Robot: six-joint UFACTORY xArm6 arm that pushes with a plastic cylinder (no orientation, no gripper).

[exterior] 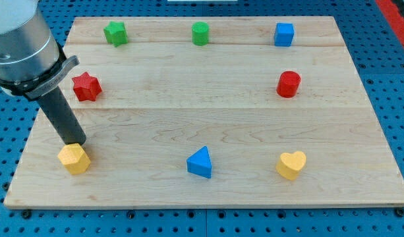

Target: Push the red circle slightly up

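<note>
Although the task called for only a small nudge, my tip [76,142] stood far from the work, at the view's lower left, touching or all but touching the top edge of the yellow hexagon block [74,158]. I had no jaws to speak of, released or clenched: only a straight rod that pushes, so nothing was held. The red circle [288,83] sat well apart from me on the view's right side of the wooden board [188,118], below the blue cube [284,33] and above the yellow heart [291,164].

I judged the red circle to be a short, stiff cylinder, light enough to slide easily on the smooth wood and in no way fragile. Being round, it would tend to slip sideways off an off-centre contact. So the place to meet it was the middle of its lower face, with the push aimed straight toward the view's top. A slight shove would do, since a light block could overrun.

The red star [86,86] lay close above my rod, and the blue triangle [200,162] lay between me and the target along the bottom.
</note>
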